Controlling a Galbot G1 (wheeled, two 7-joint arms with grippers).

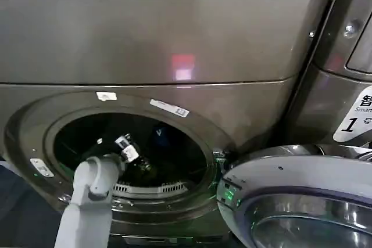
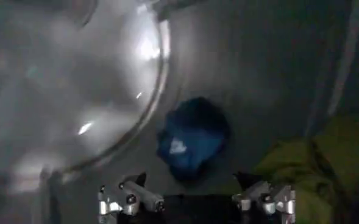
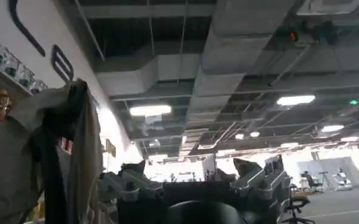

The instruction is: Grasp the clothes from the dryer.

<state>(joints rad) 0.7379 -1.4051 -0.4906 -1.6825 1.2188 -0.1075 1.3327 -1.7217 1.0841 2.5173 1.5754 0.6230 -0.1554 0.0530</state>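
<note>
The bronze-grey dryer (image 1: 174,39) faces me with its round porthole open. My left arm reaches through the opening, and the left gripper (image 1: 138,164) is deep in the dark drum. In the left wrist view the left gripper (image 2: 192,181) is open with nothing between its fingers. The clothes lie on the drum wall just beyond the fingertips. A dark blue garment (image 2: 191,137) is straight ahead of the gap. A yellow-green fabric piece (image 2: 307,164) lies beside one finger. My right gripper (image 3: 191,167) is open and empty, pointing up at a ceiling, away from the dryer.
The dryer's door (image 1: 302,201) hangs open at the lower right, close to the porthole rim (image 1: 35,143). A neighbouring machine (image 1: 349,56) stands to the right. A grey-beige cloth (image 3: 45,152) hangs beside the right gripper.
</note>
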